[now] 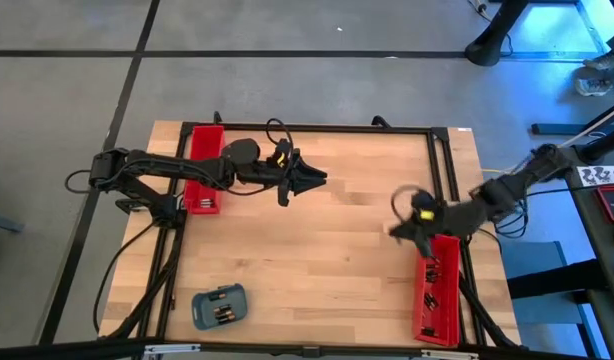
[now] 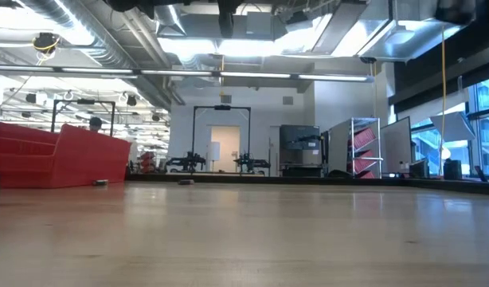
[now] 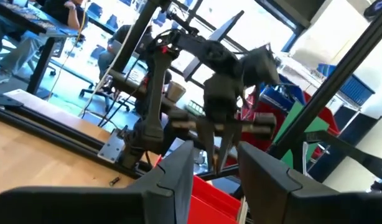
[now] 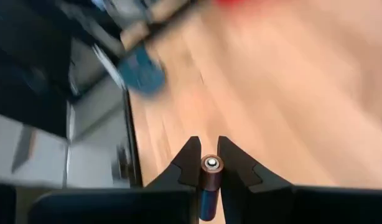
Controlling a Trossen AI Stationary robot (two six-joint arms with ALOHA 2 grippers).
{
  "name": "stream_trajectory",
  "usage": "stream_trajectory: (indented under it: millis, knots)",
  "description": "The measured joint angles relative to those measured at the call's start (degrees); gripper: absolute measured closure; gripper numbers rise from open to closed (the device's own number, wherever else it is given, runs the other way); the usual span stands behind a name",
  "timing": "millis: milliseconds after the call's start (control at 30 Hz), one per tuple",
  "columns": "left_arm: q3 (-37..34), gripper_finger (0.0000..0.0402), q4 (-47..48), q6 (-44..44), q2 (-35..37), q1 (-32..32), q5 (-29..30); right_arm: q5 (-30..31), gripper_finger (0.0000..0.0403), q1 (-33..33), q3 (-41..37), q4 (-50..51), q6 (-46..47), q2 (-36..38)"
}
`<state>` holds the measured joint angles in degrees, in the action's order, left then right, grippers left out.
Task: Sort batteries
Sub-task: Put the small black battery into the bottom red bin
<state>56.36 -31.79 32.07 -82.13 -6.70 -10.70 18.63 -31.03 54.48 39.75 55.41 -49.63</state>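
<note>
Clamping a single battery [image 4: 209, 171] between its fingers, the right tool [image 4: 206, 163] hangs above the worktop [image 1: 327, 260] near the right-hand red tray [image 1: 439, 300], which already holds cells. Judged best practice: keep the grip square and lower the cell into the tray before parting. The left tool [image 1: 315, 179], fingers apart and empty, sits mid-worktop beside the other red tray [image 1: 202, 170]. More batteries [image 1: 222, 314] lie in the blue-grey tray [image 1: 218, 306] at the near edge. No obstruction appears between tool and tray.
</note>
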Motion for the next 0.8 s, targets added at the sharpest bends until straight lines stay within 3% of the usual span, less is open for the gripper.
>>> stream_trajectory:
  millis: [167,367,600,800]
  knots:
    - [0.0,0.0286,0.0,0.0,0.0,-1.3,0.0,1.2,0.0376,-16.5,0.0,10.5,18.1,-2.1]
    - [0.0,0.0286,0.0,-0.1,0.0,-2.8,0.0,-2.2,0.0376,-30.1,0.0,14.2,30.6,-11.5]
    - [0.0,0.0286,-0.1,0.0,0.0,-4.5,0.1,-3.9,0.0376,-38.4,0.0,15.7,41.0,-21.9]
    - [0.0,0.0286,0.0,0.0,0.0,-5.1,0.5,-3.3,0.0376,-42.3,-1.8,15.5,50.6,-26.3]
